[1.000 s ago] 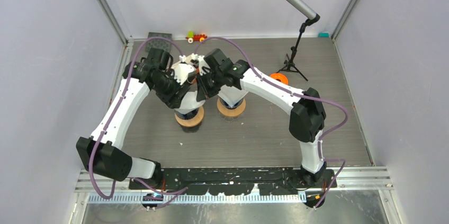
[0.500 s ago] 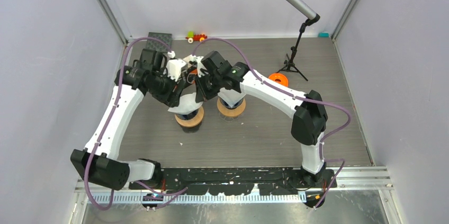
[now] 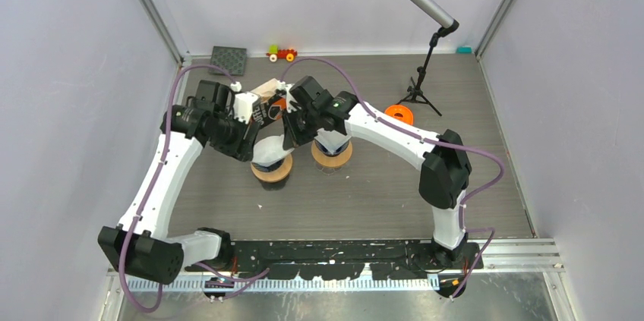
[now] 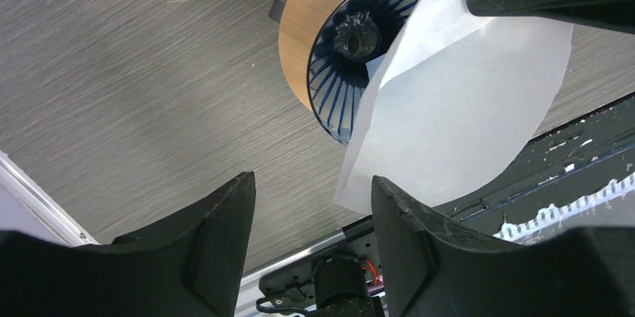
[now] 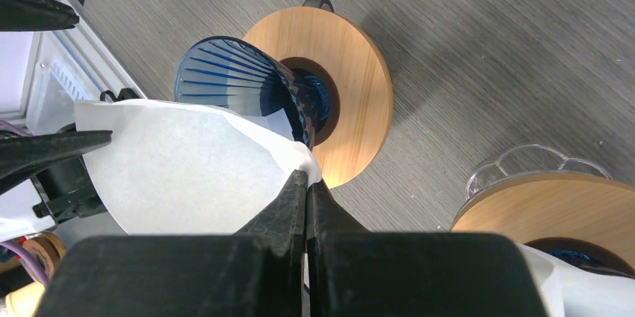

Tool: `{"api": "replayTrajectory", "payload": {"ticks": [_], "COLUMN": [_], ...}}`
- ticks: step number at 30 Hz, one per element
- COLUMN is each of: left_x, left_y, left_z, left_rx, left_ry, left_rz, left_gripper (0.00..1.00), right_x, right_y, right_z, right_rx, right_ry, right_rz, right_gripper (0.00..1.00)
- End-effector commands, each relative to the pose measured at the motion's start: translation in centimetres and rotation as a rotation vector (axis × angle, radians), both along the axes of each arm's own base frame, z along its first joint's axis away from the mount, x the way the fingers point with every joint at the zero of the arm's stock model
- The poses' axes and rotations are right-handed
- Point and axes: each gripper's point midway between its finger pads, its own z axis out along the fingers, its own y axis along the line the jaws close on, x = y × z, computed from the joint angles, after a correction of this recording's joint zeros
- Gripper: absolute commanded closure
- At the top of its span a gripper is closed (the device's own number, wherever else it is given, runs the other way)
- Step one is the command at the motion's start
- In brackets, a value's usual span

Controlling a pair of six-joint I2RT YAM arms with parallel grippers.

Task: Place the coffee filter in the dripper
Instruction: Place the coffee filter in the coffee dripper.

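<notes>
Right tool [image 5: 307, 180] pinches the white coffee filter [image 5: 187, 171] — over the blue dripper [image 5: 232, 70].

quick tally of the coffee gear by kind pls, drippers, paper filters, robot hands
drippers: 2 (blue dripper, second dripper)
paper filters: 2 (held filter, second filter)
hands: 2 (left hand, right hand)
total: 6

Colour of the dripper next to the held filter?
The dripper is dark translucent blue, ribbed, on a wooden base. Right wrist view shows it best.
</notes>
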Motion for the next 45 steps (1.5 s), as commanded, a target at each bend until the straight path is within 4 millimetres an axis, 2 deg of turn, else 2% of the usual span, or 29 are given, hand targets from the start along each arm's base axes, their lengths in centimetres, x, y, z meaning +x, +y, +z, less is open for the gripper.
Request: {"api": "replayTrajectory", "payload": {"ticks": [1,5,13,21,30,39,45], "left_x": [1.2,1.6,1.5,1.9,2.4,2.6,2.3], "left_y": [0.2,0.0,-0.2,-0.2,-1.1,-0.9,-0.8], "left_z": [0.9,0.9,-0.8,-1.7,-3.0,-2.7,-3.7], "left_rx": [-0.047,-0.075,-0.111,-0.133,-0.183,-0.194,-0.188], "left_ry": [-0.057,-0.044,0.017,0.043,0.090,0.057,0.058], "left_rz": [0.064,0.073,0.097,0.125,0.126,0.135,0.136], "left_gripper": [0.40,0.40,0.40,0.41,0.41,0.41,0.41], "right_x": [-0.1,-0.2,-0.6,-0.8,-0.5,-0.6,-0.6], "right_y": [0.4,0.5,0.6,0.9,0.8,0.5,0.9], "right_z": [2.9,3.1,3.5,3.4,3.2,3.4,2.3], "right_rx": [0.070,0.076,0.086,0.077,0.049,0.044,0.021], "right_ry": [-0.034,-0.032,-0.030,-0.042,-0.071,-0.092,-0.090], "right_rz": [-0.021,-0.024,-0.018,-0.019,-0.018,-0.001,0.011], "right_gripper": [0.99,1.00,0.99,0.96,0.84,0.74,0.62]}}
